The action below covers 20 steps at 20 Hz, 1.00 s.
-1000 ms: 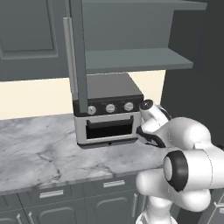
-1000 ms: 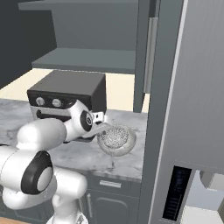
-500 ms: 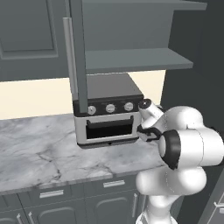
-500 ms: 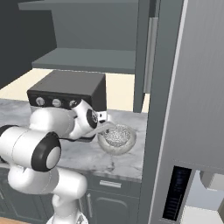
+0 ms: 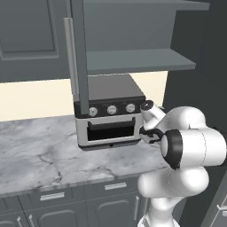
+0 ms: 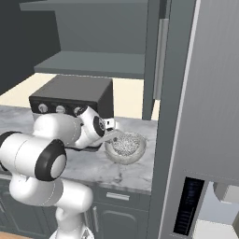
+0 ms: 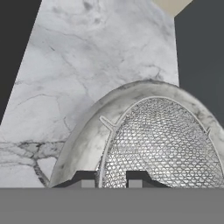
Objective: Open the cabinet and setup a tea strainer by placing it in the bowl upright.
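The white arm rises from the near edge of the base and folds forward low over the desk (image 6: 126,173), its wrist turned to the right so that the claw (image 7: 110,179) points down at the bowl (image 6: 125,148). In the hand view the two dark finger tips stand close together, near the rim of the tea strainer (image 7: 164,144); the narrow gap between them sits over the wire rim, but whether they pinch it cannot be made out, since the tips are cut off at the bottom. In the right base view the hand reaches to the bowl's left rim, and its flat body shows edge-on as a thin pale bar above the rim.

The marbled bowl stands on the grey marble desk near its right end, just beside the tall dark panel (image 6: 175,116) on the right. The mesh strainer lies inside it, opening upward, filling most of the bowl. To the left of the bowl the desk is bare up to the toaster oven (image 5: 108,117), which stands further back and left, partly hidden by the arm.

Above, the cabinet (image 5: 133,60) is open: its door (image 5: 80,57) stands edge-on with the long silver bar handle (image 5: 68,57) showing, and the grey shelf juts over the oven.
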### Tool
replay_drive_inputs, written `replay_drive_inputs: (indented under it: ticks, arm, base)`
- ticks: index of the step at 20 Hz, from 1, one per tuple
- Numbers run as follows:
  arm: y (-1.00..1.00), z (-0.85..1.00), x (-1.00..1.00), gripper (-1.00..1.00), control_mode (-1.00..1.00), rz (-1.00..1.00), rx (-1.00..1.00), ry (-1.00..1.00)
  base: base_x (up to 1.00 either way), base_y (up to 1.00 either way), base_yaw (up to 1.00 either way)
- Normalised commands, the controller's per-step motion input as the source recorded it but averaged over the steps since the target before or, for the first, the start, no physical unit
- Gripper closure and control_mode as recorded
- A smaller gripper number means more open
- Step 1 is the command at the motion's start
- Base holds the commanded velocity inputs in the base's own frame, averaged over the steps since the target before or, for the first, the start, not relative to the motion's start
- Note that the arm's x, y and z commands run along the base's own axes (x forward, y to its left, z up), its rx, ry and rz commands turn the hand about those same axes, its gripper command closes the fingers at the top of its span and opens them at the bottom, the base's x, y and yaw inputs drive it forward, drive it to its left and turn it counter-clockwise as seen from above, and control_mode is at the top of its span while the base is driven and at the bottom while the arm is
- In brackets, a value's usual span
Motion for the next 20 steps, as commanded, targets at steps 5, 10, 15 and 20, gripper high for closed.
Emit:
replay_drive_inputs:
  ticks: [5,10,15,20]
  arm:
    - [0.0,0.0,0.0,-1.0,-1.0,0.0,0.0,0.0]
    - [0.0,0.0,0.0,-1.0,-1.0,0.0,0.0,0.0]
    - [-0.06,0.07,0.0,-1.0,-1.0,0.0,0.01,0.02]
    - [0.0,0.35,0.0,-1.0,-1.0,0.0,0.03,0.05]
  base:
    - [0.0,0.0,0.0]
    - [0.0,0.0,0.0]
    - [0.0,0.0,0.0]
    - [0.0,0.0,0.0]
